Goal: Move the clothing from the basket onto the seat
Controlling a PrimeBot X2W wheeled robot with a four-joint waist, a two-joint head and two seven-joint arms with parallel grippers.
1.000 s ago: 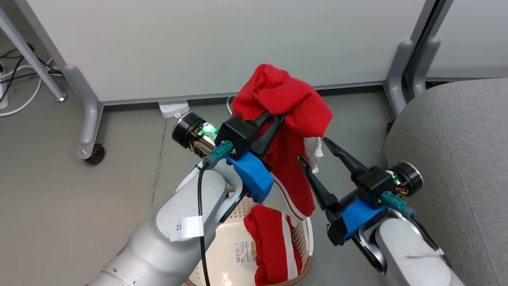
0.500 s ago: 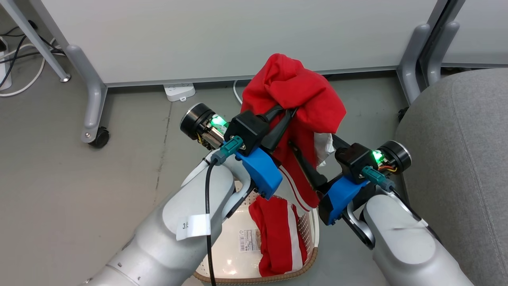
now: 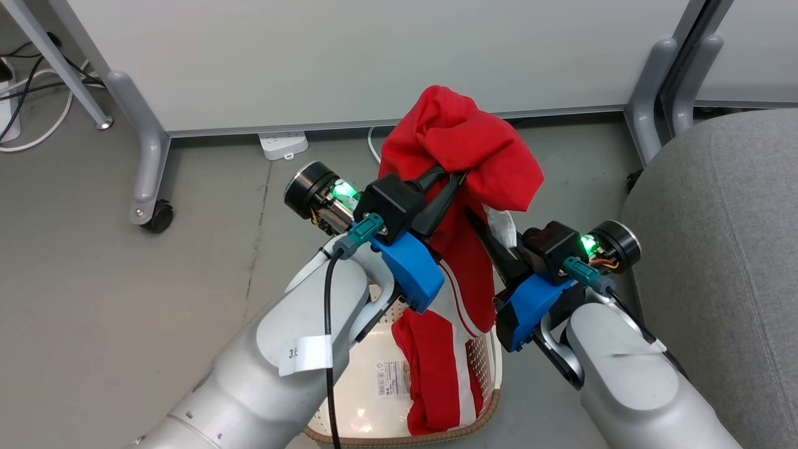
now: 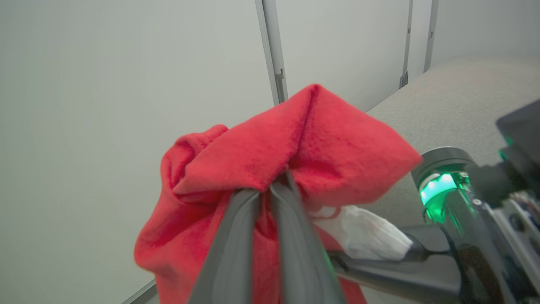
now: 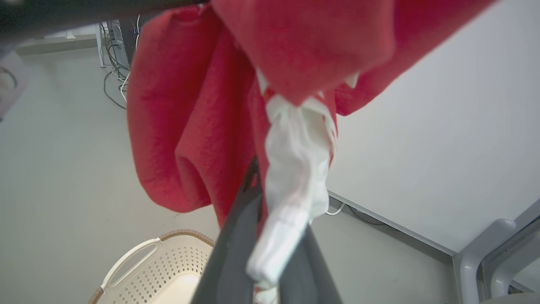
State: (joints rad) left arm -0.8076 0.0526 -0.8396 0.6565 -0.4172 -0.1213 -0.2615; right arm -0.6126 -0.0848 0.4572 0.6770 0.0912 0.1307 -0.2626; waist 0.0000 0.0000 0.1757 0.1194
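Observation:
One red garment (image 3: 464, 140) hangs in the air above the basket (image 3: 492, 399), bunched over my left gripper (image 3: 454, 178), which is shut on its upper folds (image 4: 295, 139). My right gripper (image 3: 485, 223) is shut on the same garment lower down, pinching its white lining (image 5: 295, 169) and a red fold between the fingers (image 5: 236, 236). The second red garment (image 3: 436, 374), with a white band, lies in the right half of the basket next to the barcode sticker (image 3: 388, 378). The grey seat (image 3: 717, 249) is at the right, just beyond my right arm.
A white partition panel (image 3: 374, 56) on grey wheeled legs (image 3: 146, 156) stands behind the lifted garment. A power strip (image 3: 283, 144) and cables (image 3: 25, 106) lie on the grey floor at the back left. A second grey leg (image 3: 648, 100) stands near the seat's far corner.
My right gripper, open and apart from the garment a second ago, moved in to the left and shut on its white lining. The left gripper kept its hold. The camera shifted slightly.

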